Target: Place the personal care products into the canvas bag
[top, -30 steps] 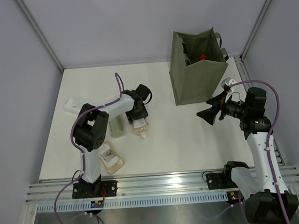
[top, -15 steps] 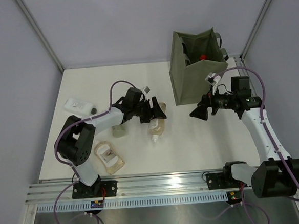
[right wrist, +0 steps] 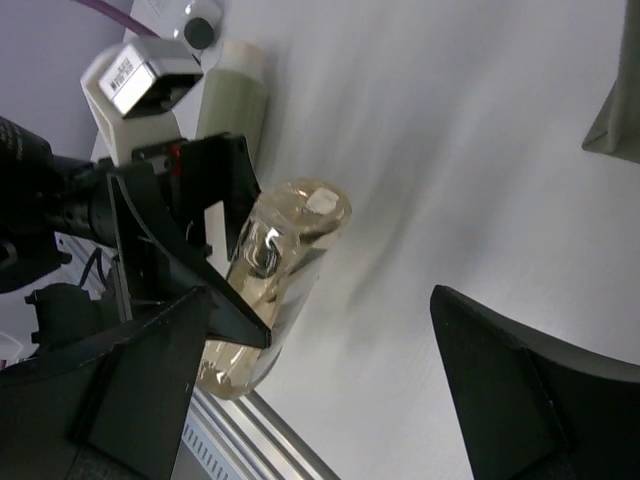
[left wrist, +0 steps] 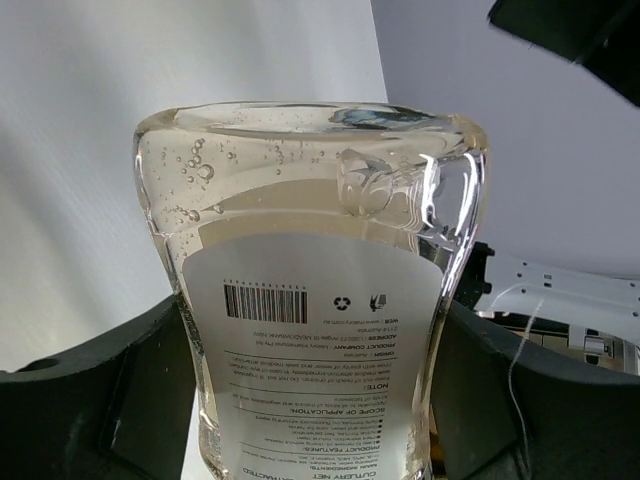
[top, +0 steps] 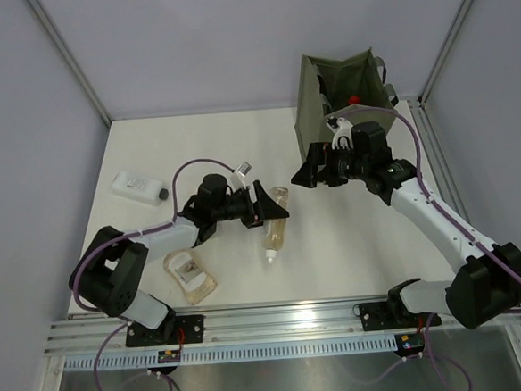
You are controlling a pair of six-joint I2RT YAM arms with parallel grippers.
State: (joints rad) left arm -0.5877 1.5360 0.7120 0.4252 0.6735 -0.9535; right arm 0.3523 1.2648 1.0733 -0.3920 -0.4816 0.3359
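Note:
A clear pouch (top: 276, 235) of amber liquid with a white label (left wrist: 320, 330) sits between the fingers of my left gripper (top: 269, 211), which is shut on its sides, spout end toward the near edge. My right gripper (top: 306, 174) hangs open just up and right of it, empty, with the pouch (right wrist: 280, 270) in front of its left finger. The olive canvas bag (top: 329, 146) stands open at the back right, a red cap (top: 354, 99) showing inside. A second pouch (top: 190, 276) lies near the left arm's base. A flat white bottle (top: 137, 183) lies at the far left.
A pale green bottle (right wrist: 235, 100) lies beside my left wrist, mostly hidden under the arm from above. Grey walls close in the white table (top: 336, 253) on three sides. A metal rail (top: 287, 314) runs along the near edge.
My left arm swung right and stretched out, carrying the pouch toward the table's middle. My right arm moved left from the bag's right side to meet it, its gripper staying open.

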